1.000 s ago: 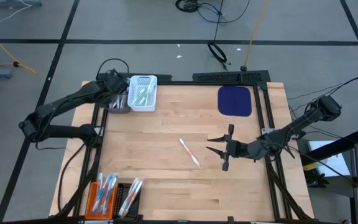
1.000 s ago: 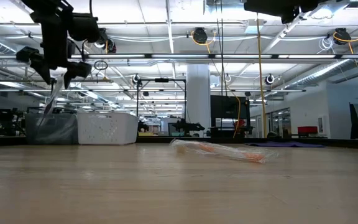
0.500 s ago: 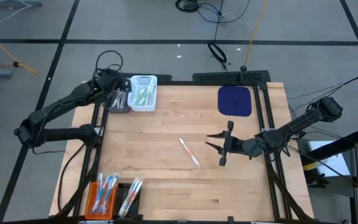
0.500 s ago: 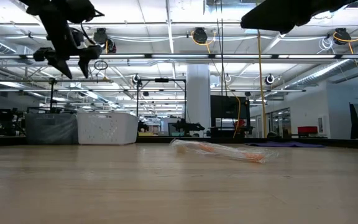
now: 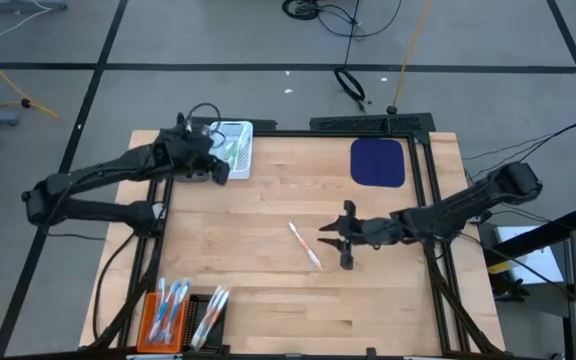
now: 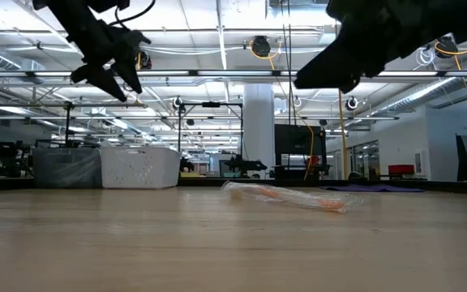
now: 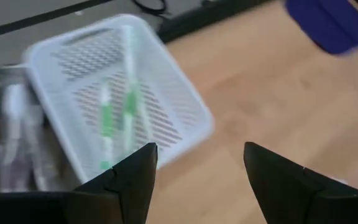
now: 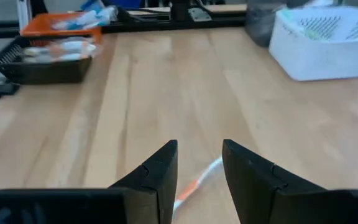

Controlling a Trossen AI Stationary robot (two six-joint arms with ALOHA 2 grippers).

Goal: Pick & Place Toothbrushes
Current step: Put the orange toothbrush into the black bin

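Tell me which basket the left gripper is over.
The white basket at the table's far left corner, green toothbrushes inside. The left gripper hovers open at its edge; the orange and black baskets sit at the near edge of the table.

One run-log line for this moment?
left gripper: open, empty, over white basket | right gripper: open, empty, beside wrapped toothbrush on table | phase: approaching pick

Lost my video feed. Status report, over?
Right hand open, empty, beside the loose toothbrush mid-table. Left hand open, empty, above the white basket. Nothing in the way.
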